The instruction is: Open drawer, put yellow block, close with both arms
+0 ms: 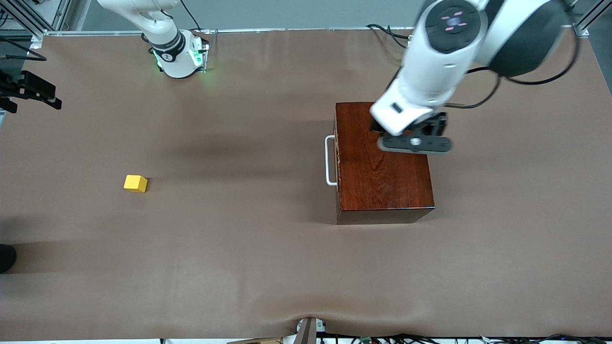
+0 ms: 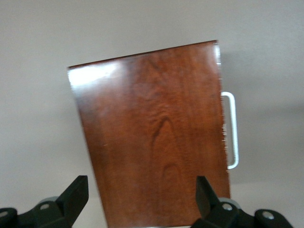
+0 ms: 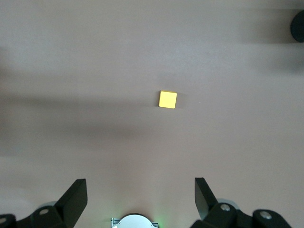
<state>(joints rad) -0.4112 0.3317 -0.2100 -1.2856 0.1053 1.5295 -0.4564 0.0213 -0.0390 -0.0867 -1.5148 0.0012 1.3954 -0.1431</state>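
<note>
Hovering over box (image 1: 382,167), left gripper (image 2: 141,192) agape; yellow block (image 1: 136,183) apart.

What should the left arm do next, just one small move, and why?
Probably bring the left gripper, open above the wooden box, across and down to the white handle. The drawer is shut, and the yellow block lies untouched on the table under the open right gripper.

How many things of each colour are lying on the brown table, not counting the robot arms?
Yellow: 1, the small bright yellow cube.
Dark reddish-brown: 1, the glossy mahogany wooden box with its drawer shut.
White: 1, the U-shaped bar handle on the drawer front.
Black: 1, the round object at the table's left edge.
Total: 4, or 3 separate things, since the handle belongs to the box.
</note>
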